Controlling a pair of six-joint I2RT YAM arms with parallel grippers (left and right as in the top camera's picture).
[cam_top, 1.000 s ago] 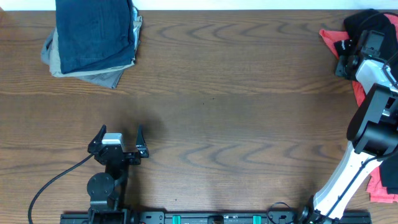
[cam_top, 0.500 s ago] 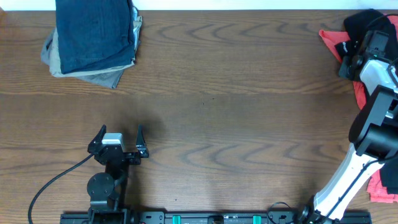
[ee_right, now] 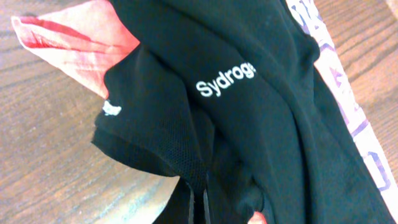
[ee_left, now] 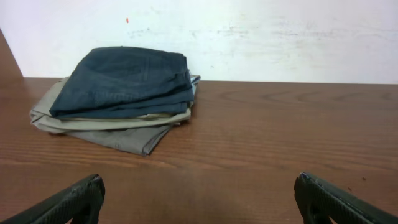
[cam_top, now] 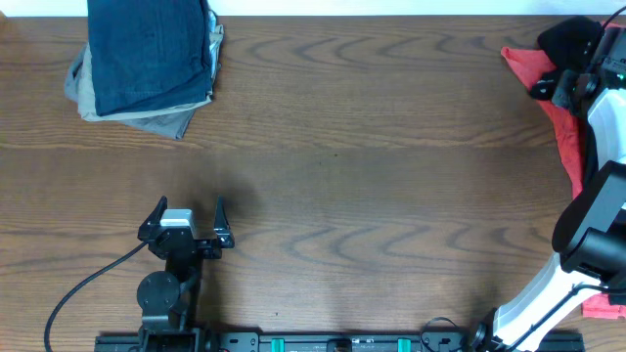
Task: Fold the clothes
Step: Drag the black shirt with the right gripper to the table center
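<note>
Right end effector (ee_right: 200,202) is pinched shut on a fold of the big black short-sleeved T-shirt with white logo lettering (ee_right: 249,124), and the fabric bunches right at the tips. That shirt sits crumpled at the 2 o'clock corner of the brown wooden table (cam_top: 372,147), draped over a coral-red T-shirt with navy lettering (cam_top: 567,137).

My take: drag the black one toward centre slow and low so the red one doesn't ride along, then spread it flat before any fold.

Left end effector (cam_top: 188,211) is parked at 8 o'clock, jaws wide apart and empty. I'd bring it in for the opposite hem. A folded stack of navy and khaki cloth (cam_top: 147,59) sits at 10 o'clock, well apart.
</note>
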